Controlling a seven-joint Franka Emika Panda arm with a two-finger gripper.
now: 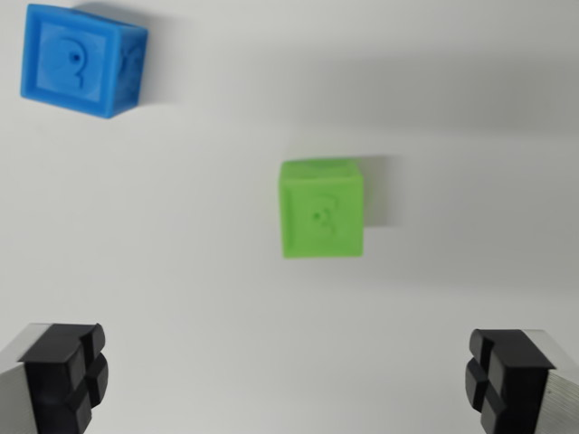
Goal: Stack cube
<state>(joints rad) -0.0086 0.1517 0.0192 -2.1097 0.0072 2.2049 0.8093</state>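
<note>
Looking down from the wrist, we see two cubes on a plain white worktop point(181, 298). One is a green cube point(322, 209) and one is a blue cube point(83, 60). Each has a raised mark pressed into its top face. The mark on the blue one looks a bit like a question mark, but we cannot be sure, and the mark on the green one is too blurry to read. The green cube sits near the middle of the view. The blue cube sits in the top corner on the wrist view's left, well apart from the green one. Our claw point(288, 380) is spread wide and holds nothing. Its two black fingertips point(65, 372) show in the bottom corners. Nothing lies between the claw and the green cube.
</note>
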